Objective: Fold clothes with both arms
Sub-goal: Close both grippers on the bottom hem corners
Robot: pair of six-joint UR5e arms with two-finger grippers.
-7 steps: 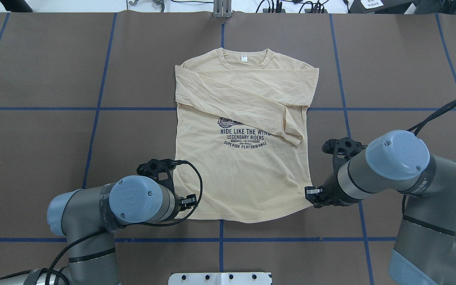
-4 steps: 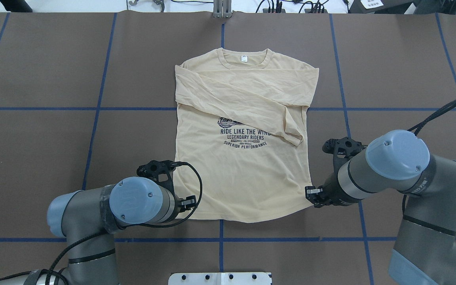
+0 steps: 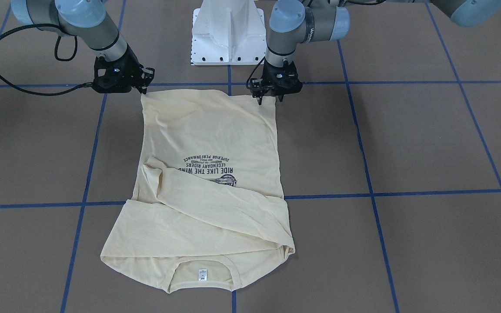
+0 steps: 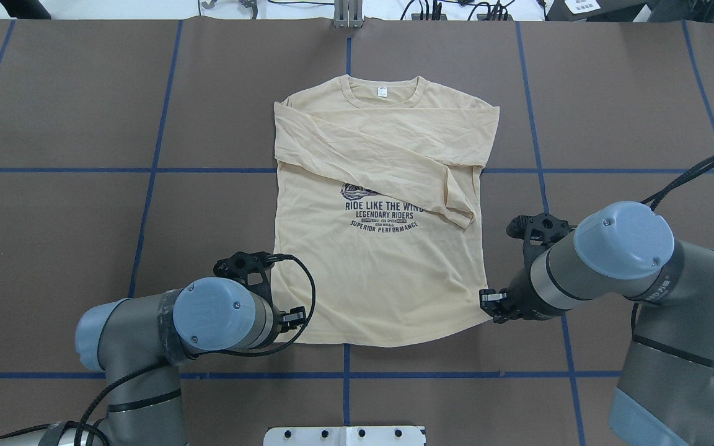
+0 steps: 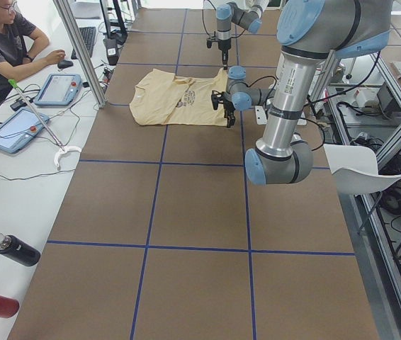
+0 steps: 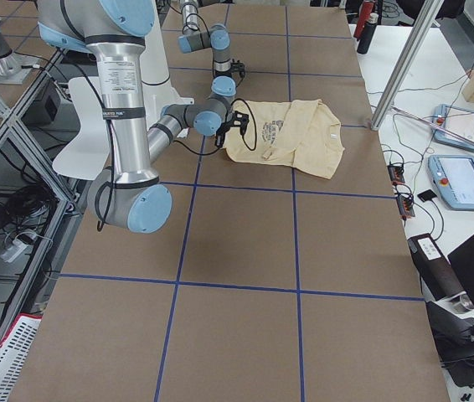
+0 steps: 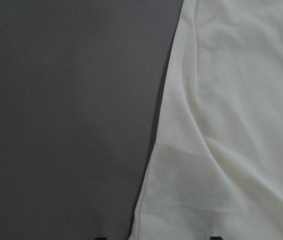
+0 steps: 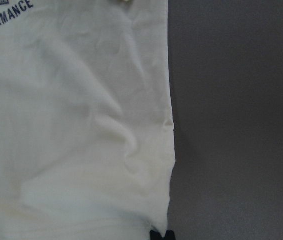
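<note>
left gripper (image 3: 270,99): wide, straddling the T-shirt (image 4: 382,279) hem
right gripper (image 3: 143,89): pinched on hem corner
print (image 4: 384,206): we read "RIDE LIKE THE WIND", "SUPERIOR PERFORMANCE"

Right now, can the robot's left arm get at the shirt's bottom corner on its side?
Probably yes. The left tool hangs open right at that corner of the shirt, fingers on either side of the edge, and nothing lies between them.
</note>
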